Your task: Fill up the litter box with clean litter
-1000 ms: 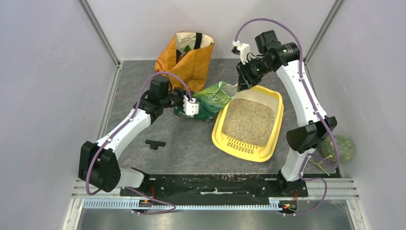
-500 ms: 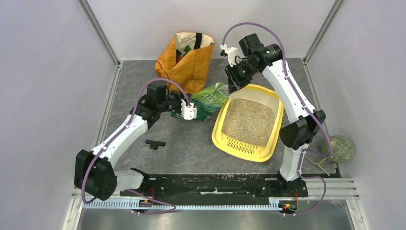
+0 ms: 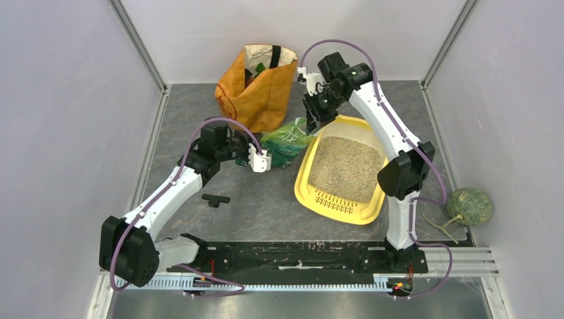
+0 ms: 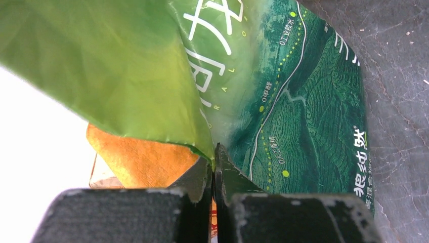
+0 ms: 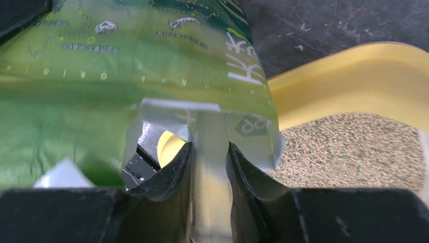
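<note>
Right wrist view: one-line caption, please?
Right fingers pinch the green litter bag by its cut edge beside the yellow litter box holding beige litter.

Left gripper and right gripper clamped.

Top: high behind the near edge, looking down on the whole table.
Left wrist: close against the green bag.
Right wrist: close on bag and tray.
Shared: the bag.

Dark grey stone-look table: yellow plastic litter box on it. Orange bag behind-left of box. Small black T-shaped piece left. Round green melon right.
</note>
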### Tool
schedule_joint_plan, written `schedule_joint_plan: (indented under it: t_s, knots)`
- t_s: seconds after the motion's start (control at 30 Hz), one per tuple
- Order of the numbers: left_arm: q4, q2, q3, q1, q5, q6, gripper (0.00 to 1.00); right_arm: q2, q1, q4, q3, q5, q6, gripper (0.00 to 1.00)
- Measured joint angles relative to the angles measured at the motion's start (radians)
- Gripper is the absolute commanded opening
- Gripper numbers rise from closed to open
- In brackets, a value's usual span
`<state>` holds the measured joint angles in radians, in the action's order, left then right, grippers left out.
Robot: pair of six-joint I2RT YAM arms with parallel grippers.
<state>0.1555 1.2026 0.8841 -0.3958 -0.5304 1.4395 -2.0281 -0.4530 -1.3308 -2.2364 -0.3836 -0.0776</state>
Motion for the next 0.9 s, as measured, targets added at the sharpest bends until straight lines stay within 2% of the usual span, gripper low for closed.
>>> schedule_joint_plan:
  t_s: [0.2,0.47,0.9]
  knots:
    - [-0.013,-0.007,-0.008,-0.001,-0.005,0.03,0.02,-0.056,0.021,0.013,0.011,-0.1,0.051,0.0]
    - [-0.024,-0.031,-0.028,-0.001,-0.005,0.036,0.02,-0.064,0.11,-0.032,-0.014,-0.208,0.118,0.0]
    - [-0.03,-0.039,-0.04,-0.003,-0.02,0.051,0.02,-0.075,0.09,-0.04,-0.017,-0.15,0.252,0.0]
